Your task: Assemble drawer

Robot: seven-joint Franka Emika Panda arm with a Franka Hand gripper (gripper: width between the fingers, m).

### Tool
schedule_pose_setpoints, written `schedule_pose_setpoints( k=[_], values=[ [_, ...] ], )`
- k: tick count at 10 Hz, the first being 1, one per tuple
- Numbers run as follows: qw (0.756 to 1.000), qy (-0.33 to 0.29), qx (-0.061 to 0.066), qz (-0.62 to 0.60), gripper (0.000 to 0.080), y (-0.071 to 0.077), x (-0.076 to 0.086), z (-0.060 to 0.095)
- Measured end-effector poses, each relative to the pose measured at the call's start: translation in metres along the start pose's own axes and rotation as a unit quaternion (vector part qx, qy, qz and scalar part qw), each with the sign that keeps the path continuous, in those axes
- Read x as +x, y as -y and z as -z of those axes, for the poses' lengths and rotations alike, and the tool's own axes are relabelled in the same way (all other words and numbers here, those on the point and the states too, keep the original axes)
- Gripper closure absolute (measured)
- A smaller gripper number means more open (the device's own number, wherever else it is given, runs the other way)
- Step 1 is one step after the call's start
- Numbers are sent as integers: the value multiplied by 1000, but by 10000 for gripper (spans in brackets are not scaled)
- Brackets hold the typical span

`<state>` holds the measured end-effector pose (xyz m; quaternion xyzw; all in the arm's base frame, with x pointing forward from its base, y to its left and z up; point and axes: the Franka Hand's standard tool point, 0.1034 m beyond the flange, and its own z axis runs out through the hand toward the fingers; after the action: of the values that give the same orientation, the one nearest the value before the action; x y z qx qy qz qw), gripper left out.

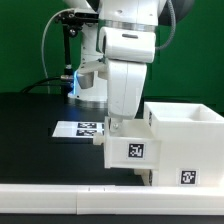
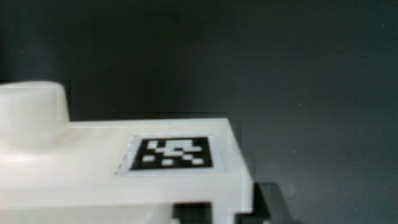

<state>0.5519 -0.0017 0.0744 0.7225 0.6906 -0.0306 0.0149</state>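
Observation:
My gripper points down and is shut on the wall of a small white drawer tray with a black-and-white tag on its face. The tray sticks out of the left side of the large white box housing as the exterior view shows it. In the wrist view the tray fills the lower left of the frame with its round knob and a tag. The gripper shows one dark finger on each side of the tray's edge. The second tray is below the first, shut in the housing.
The marker board lies flat on the black table behind the tray. A long white bar runs along the front edge. The arm's base stands at the back, with cables on the exterior view's left.

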Motion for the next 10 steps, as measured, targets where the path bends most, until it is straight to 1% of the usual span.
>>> schedule_pose_setpoints(
  k=[5,6,7,8,9,10],
  values=[
    [1000,-9,-1,9,761,3,25,0],
    [1000,-9,-1,8,761,4,24,-1],
    [1000,-9,-1,7,640,4,23,-1],
    [1000,-8,0,7,640,4,23,-1],
    [1000,-6,6,7,500,3,22,7],
    [1000,-3,10,6,365,1,21,18]
  ],
)
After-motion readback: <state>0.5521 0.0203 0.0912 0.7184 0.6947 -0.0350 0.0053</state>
